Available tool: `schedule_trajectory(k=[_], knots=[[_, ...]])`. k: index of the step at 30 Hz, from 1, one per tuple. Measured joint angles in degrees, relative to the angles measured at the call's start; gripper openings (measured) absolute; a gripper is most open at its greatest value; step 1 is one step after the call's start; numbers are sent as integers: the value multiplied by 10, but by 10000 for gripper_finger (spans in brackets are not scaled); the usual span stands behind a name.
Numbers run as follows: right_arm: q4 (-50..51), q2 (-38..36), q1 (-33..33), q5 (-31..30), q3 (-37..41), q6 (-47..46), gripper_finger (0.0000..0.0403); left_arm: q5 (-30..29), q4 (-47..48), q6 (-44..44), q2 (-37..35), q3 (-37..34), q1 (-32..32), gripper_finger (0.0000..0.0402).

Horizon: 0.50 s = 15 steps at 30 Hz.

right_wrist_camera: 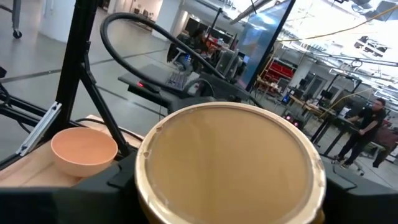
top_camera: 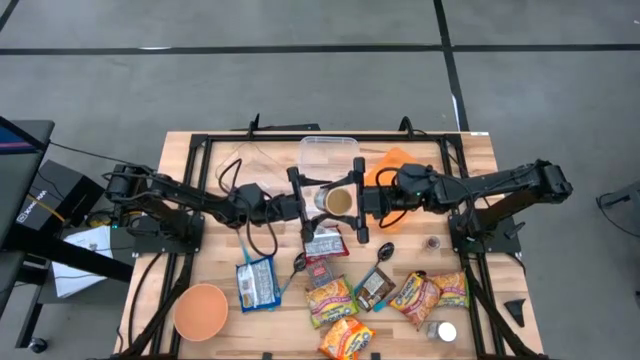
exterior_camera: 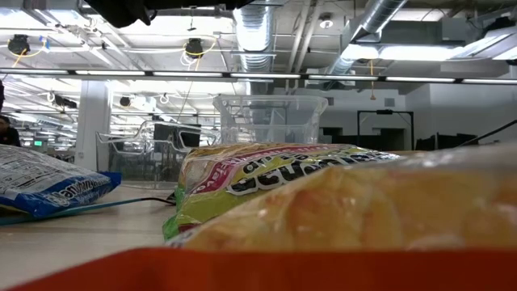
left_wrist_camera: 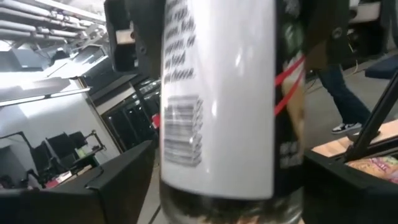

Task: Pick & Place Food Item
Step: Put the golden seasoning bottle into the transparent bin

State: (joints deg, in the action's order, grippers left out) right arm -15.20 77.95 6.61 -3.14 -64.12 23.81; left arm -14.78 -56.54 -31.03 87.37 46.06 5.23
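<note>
Right now I have both arms meeting over the middle of the table [top_camera: 215, 155], with a jar [top_camera: 339, 202] caught between them just in front of the clear plastic container [top_camera: 329, 153]. From above I see the jar's tan, gold-rimmed end facing up, raised above the table. My left gripper [top_camera: 305, 206] reaches in from the left and my right gripper [top_camera: 358, 203] from the right, each with a finger on either side of the jar. In the left wrist view the jar's white label with its barcode [left_wrist_camera: 217, 99] fills the space between the dark fingers [left_wrist_camera: 118, 186], so I read the left pincer as grasping the jar. In the right wrist view the round tan end [right_wrist_camera: 231, 163] sits between that arm's fingers [right_wrist_camera: 124, 177], so the right pincer is grasping it too. Snack packets [top_camera: 330, 298] lie nearer the front edge, a blue bag [top_camera: 257, 284] beside them, and an orange bowl [top_camera: 201, 310] at the front left
</note>
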Motion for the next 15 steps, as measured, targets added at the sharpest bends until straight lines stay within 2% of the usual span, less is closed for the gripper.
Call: schedule_trajectory(k=[4, 15], knots=[[2, 0, 0, -1, 0, 0, 271, 1, 1, 1, 0, 0, 0, 271], [11, 0, 0, 0, 0, 2, 280, -18, 5, 3, 0, -1, 1, 270]])
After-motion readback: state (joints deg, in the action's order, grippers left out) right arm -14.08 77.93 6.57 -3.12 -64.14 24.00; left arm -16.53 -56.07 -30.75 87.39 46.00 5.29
